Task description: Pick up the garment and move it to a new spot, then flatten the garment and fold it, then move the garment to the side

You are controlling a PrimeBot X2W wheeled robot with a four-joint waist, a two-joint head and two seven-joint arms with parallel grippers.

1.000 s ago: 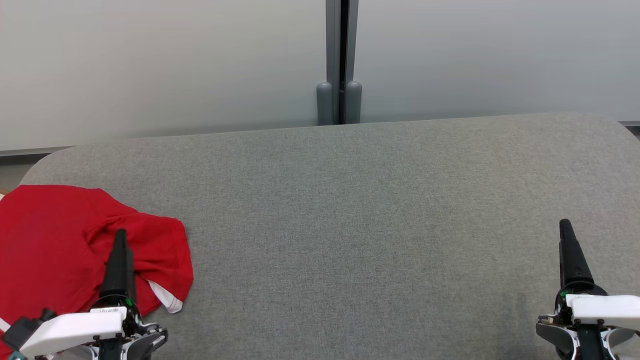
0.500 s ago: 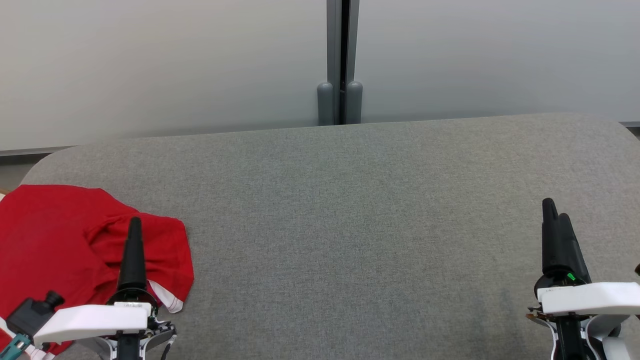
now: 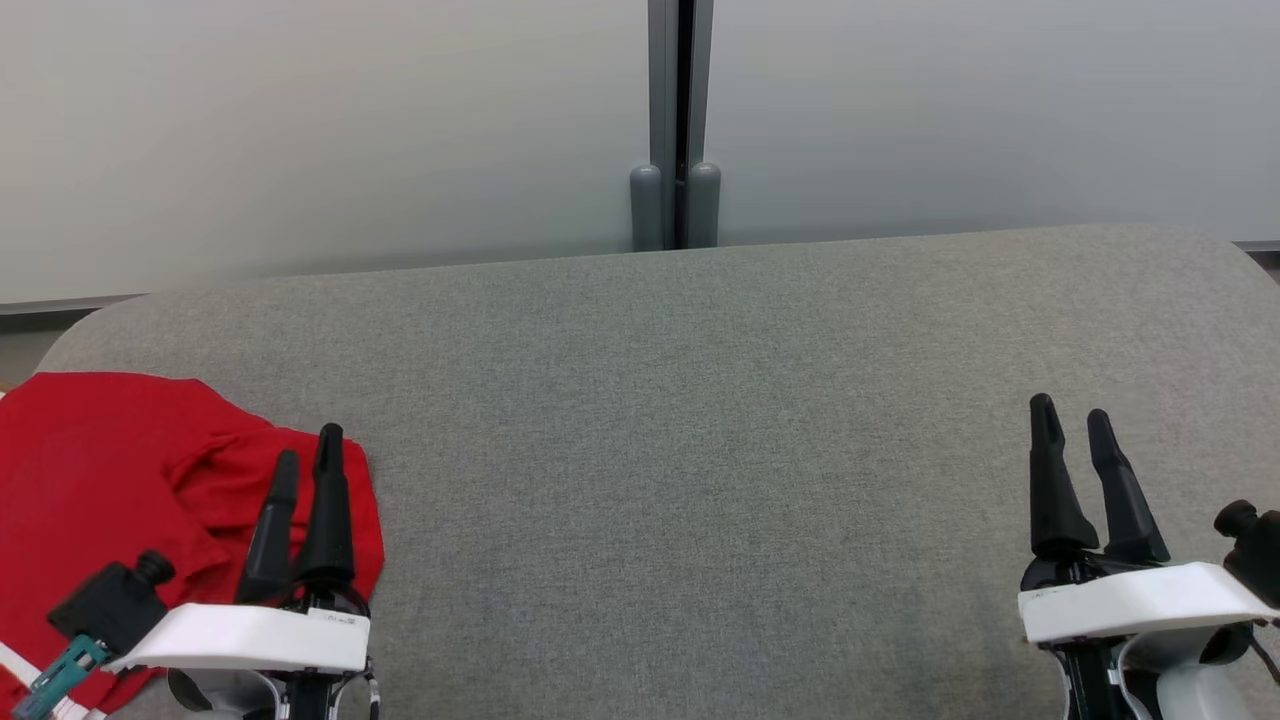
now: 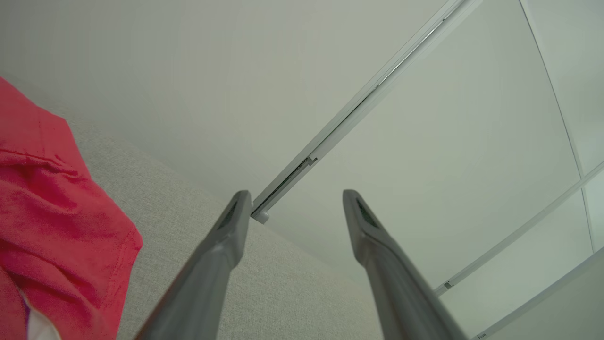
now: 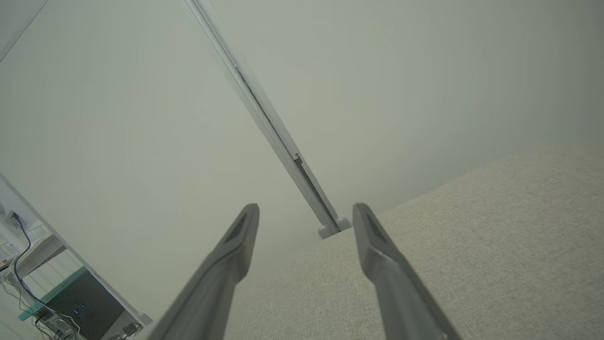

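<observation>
Item: crumpled red cloth garment with white trim (image 3: 110, 470), bunched at the left end of the grey fabric-topped table (image 3: 700, 400).
My left gripper (image 3: 308, 445): fingers apart, empty, over the garment's right edge.
My right gripper (image 3: 1070, 408): apart, empty, well away.
Method, as I judge it: I lower the left, pinch a raised fold, and lift clear before carrying.

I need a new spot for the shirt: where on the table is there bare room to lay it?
The table is bare from the shirt across to the right claw, and back to the wall. Crowded: the near left corner, where the bunched shirt lies by the left claw.
</observation>
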